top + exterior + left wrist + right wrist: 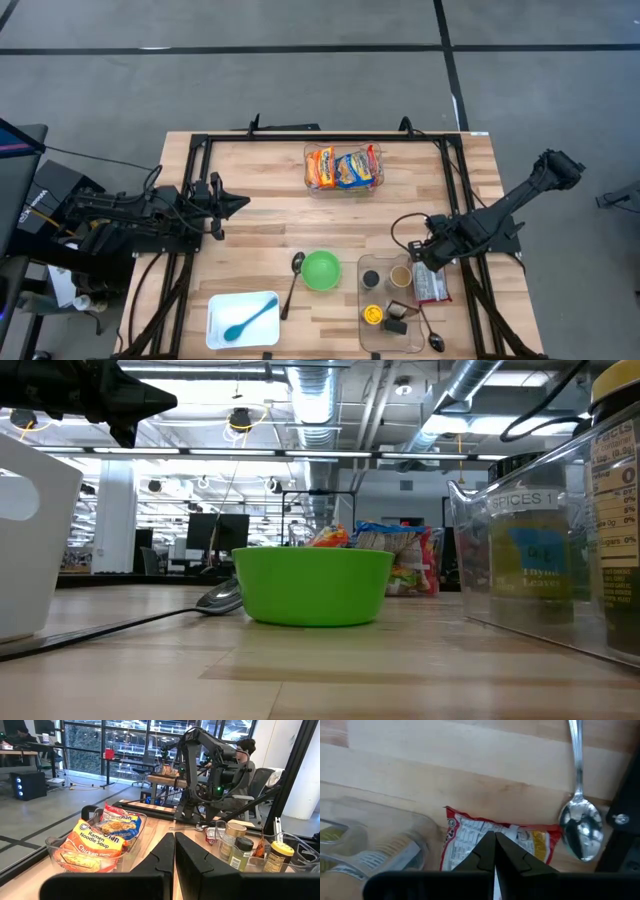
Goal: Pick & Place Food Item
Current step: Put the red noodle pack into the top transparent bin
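While the right tool hangs with its fingers closed and holding nothing over the red-and-white foil food packet near the tabletop's right edge, the left tool, also closed and empty, waits at the left edge. Risk: descending closed, the fingers may push the flat packet against the clear plastic spice tray.

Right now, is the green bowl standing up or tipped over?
Standing up. The green bowl sits flat on the table, opening upward; the high view shows its round rim.
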Tool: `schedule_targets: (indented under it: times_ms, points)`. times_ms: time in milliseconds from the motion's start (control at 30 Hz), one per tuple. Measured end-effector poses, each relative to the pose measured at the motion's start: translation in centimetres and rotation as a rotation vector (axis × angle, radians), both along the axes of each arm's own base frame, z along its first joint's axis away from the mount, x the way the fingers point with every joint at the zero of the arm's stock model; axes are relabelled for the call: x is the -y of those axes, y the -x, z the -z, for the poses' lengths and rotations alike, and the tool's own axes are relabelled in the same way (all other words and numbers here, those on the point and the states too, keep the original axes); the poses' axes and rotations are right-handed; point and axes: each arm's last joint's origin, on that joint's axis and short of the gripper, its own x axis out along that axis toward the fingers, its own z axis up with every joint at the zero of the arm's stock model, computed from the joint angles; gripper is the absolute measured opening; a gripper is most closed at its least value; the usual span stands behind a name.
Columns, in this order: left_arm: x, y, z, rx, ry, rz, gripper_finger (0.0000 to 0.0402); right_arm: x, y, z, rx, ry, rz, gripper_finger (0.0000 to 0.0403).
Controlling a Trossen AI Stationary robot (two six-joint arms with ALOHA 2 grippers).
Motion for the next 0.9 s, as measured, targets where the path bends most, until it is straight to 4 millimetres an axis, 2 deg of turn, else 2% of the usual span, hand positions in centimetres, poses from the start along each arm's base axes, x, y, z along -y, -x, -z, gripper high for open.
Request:
schedule_targets:
  times_ms: [433,700,900]
  points:
    - [0.00,0.00,0.00,0.000,0.000,0.000,0.0008,-0.19,-0.18,0.27,-0.027,-0.091,-0.034,0.0006]
    - [0.00,0.00,0.00,0.000,0.000,0.000,0.0008,-0.19,-0.17,0.28,-0.029,-0.096,0.001,0.0082]
    - [0.00,0.00,0.00,0.000,0.000,0.000,0.0008,-0.23,-0.23,0.94,-0.100,-0.064,0.056,0.0126]
